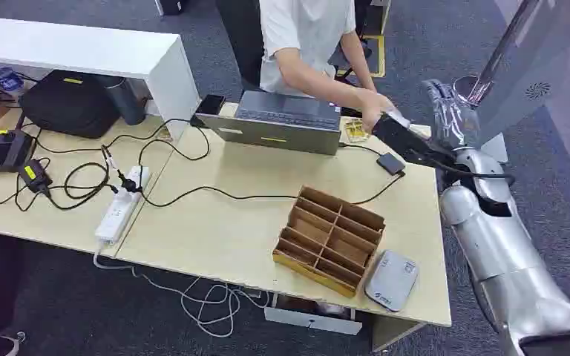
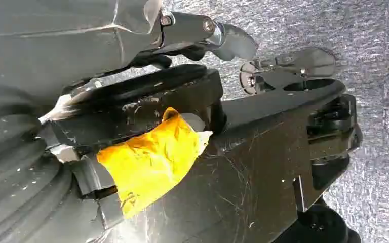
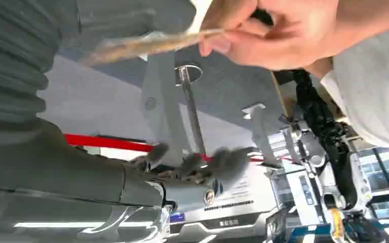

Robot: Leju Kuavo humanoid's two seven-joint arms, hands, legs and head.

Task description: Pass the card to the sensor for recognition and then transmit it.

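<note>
In your head view the right robot hand (image 1: 404,141) sits at the upper right of the frame, past the far desk (image 1: 215,230) edge, dark and reaching toward a person's hand (image 1: 377,111) that meets it there. You cannot tell from this view what passes between them. The right wrist view fills that in — across its top a thin, blurred card (image 3: 147,43) is pinched at one end by the person's hand (image 3: 288,30), with its other end running toward the grey ribbed cover of your right robot hand (image 3: 197,169). Its fingers show blurred lower in the frame, apart from the card, so whether they are released or clenched cannot be told.

The left wrist view shows the left robot hand (image 2: 202,38) over grey carpet; its state cannot be told either.

On the desk you have a wooden divided tray (image 1: 330,237) at lower centre, a grey flat device (image 1: 391,279) just beside it — and a small black sensor (image 1: 390,164) on a cable nearer the right robot hand.
</note>
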